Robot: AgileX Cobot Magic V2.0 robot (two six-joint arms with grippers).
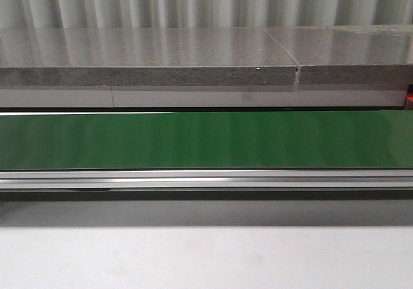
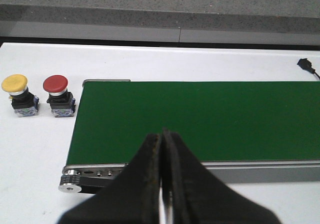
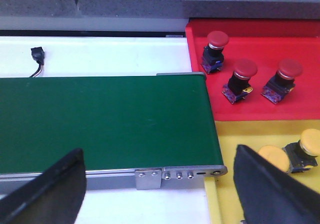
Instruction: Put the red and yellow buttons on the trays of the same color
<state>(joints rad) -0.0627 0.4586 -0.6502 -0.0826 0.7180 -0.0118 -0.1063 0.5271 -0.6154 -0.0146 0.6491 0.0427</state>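
**Sorting mostly done, two buttons left**

Red tray (image 3: 300,109) is holding three red buttons (image 3: 242,80); yellow tray (image 3: 227,149) is holding at least two yellow ones (image 3: 274,156). One yellow button (image 2: 19,95) and one red button (image 2: 59,96) are sitting side by side on the table (image 2: 30,149), just off the belt (image 2: 210,119) end, not yet moved. Left hand (image 2: 161,134) is hanging pressed together, empty, over the belt edge. Right hand (image 3: 160,184) is hanging spread wide, empty.
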